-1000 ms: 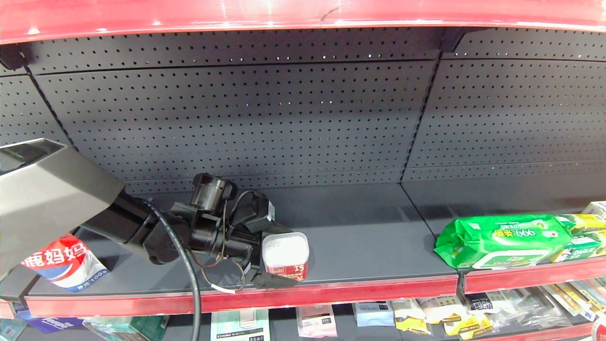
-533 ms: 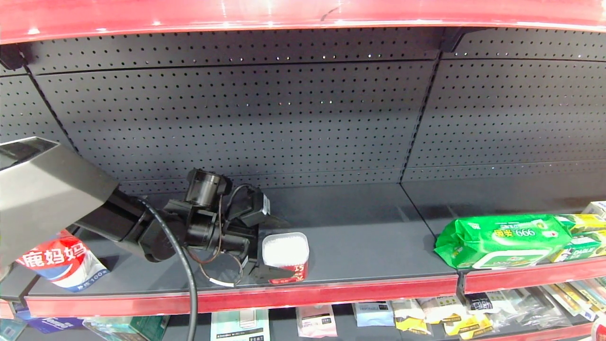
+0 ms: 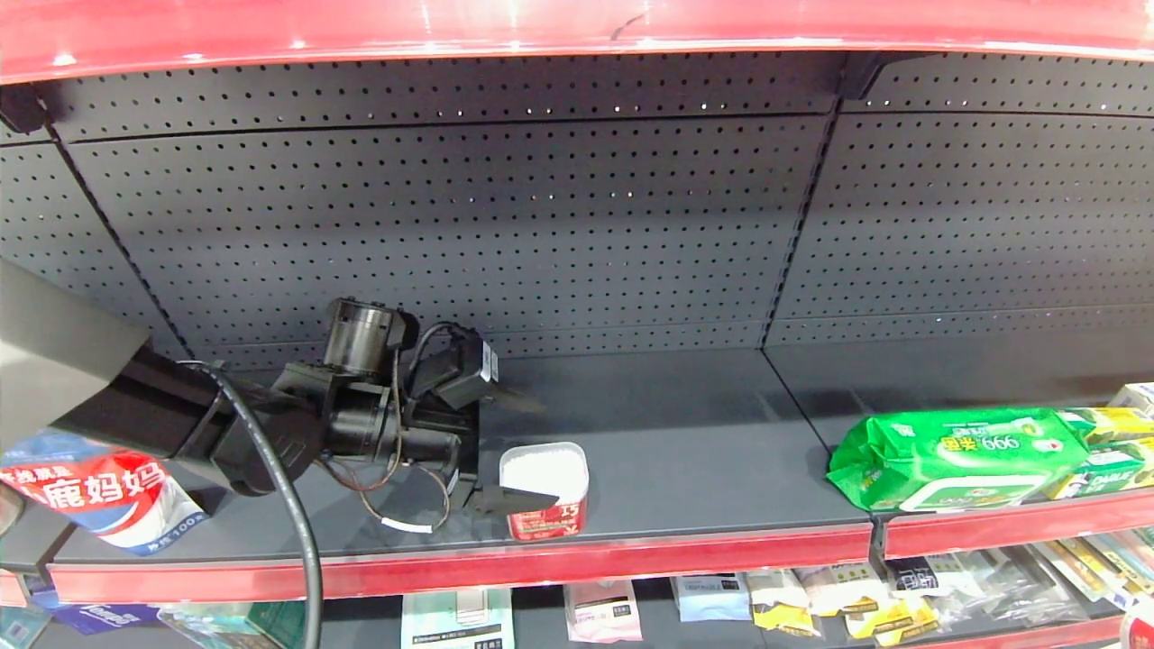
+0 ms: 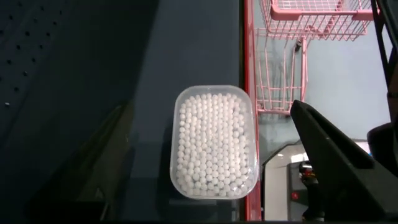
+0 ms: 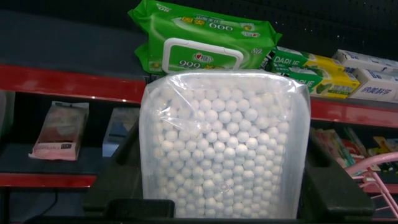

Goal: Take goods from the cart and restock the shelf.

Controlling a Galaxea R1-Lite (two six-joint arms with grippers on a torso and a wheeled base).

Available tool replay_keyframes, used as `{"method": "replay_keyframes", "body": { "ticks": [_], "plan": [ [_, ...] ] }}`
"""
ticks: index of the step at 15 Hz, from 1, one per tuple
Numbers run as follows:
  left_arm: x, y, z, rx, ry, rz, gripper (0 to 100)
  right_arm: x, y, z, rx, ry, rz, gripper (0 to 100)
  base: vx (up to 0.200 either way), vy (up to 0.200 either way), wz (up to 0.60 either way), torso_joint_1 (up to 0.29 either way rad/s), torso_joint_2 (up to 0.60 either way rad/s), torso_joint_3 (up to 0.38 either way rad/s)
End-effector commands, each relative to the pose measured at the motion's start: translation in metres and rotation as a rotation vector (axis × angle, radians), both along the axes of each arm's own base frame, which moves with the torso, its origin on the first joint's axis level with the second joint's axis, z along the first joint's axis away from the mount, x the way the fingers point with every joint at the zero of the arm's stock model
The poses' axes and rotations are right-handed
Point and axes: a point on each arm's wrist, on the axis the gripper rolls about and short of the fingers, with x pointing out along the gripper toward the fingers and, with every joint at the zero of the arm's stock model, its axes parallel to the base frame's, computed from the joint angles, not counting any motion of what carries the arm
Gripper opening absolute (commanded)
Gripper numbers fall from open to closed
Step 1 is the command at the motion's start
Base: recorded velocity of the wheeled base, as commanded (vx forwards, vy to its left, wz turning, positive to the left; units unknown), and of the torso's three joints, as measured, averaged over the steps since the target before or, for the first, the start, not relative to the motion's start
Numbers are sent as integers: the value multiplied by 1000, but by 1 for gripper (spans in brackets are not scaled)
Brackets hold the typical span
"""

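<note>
A clear box of cotton swabs with a red label stands near the front edge of the dark shelf. My left gripper is open, its fingertips in front of and behind the box, not touching it. In the left wrist view the same swab box lies between the spread fingers. My right gripper is shut on a second swab box, held in front of the shelves.
A green wet-wipes pack lies on the shelf at the right, with small boxes beside it. A red, white and blue bag sits at the left. Hanging packets fill the lower shelf. A pink cart stands behind.
My left gripper has drawn back to the left and risen, sliding off the swab box. The box stays where it stood on the shelf.
</note>
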Motion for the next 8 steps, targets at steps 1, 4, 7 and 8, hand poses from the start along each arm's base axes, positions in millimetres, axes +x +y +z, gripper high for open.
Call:
{"method": "replay_keyframes", "body": {
  "ticks": [1,4,7,8],
  "plan": [
    [1,3,12,-23,-57,21,100,1,0,0,-1,10,2,0,0,0,0,0,0,0],
    [16,16,18,-58,-123,208,100,1,0,0,-1,8,2,0,0,0,0,0,0,0],
    [17,10,24,-200,-158,601,100,1,0,0,-1,8,2,0,0,0,0,0,0,0],
    [16,10,24,-209,-157,625,100,1,0,0,-1,8,2,0,0,0,0,0,0,0]
  ]
}}
